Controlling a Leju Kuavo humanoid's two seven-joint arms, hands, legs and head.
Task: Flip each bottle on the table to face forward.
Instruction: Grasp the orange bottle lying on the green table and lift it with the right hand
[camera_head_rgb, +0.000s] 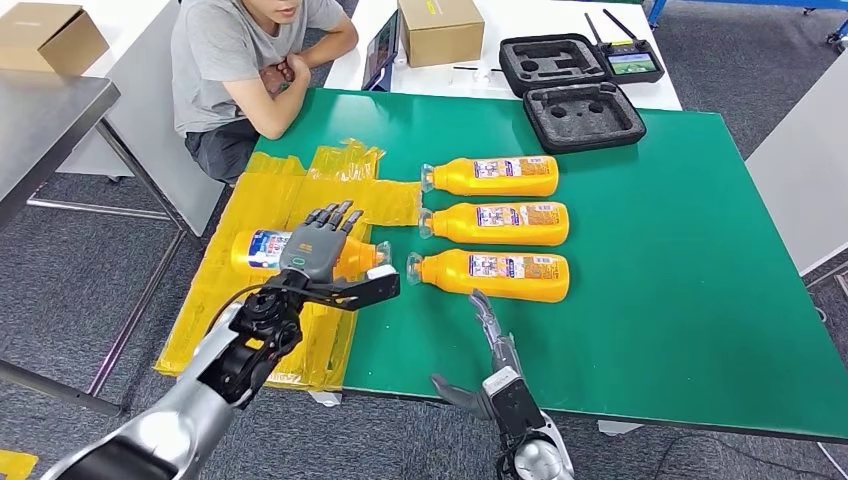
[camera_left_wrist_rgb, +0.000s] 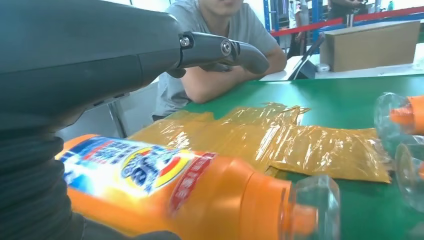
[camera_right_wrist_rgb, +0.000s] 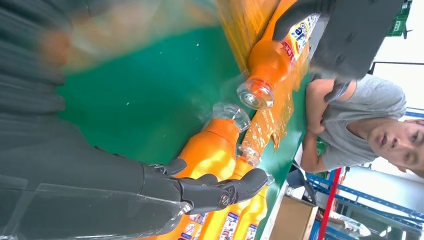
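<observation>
While partly hidden overhead, bottle (camera_left_wrist_rgb: 165, 192) label beneath left robot hand (camera_left_wrist_rgb: 90, 55).

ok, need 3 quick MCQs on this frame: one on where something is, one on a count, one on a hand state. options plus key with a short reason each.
1. Where does the bottle under the left hand lie?
A. on the yellow plastic sheet
B. in the foam case
C. on the floor

2. How many orange bottles lie on the table in all?
A. two
B. four
C. six

3. What is the right hand doing?
A. holding a bottle
B. holding nothing, fingers apart
C. pressing the cardboard box

Key:
1 A: the bottle under the left hand lies on the yellow plastic sheet.
2 B: a row of three bottles on the green table, plus that one.
3 B: the right hand hangs near the table's front edge, touching no bottle.
</observation>
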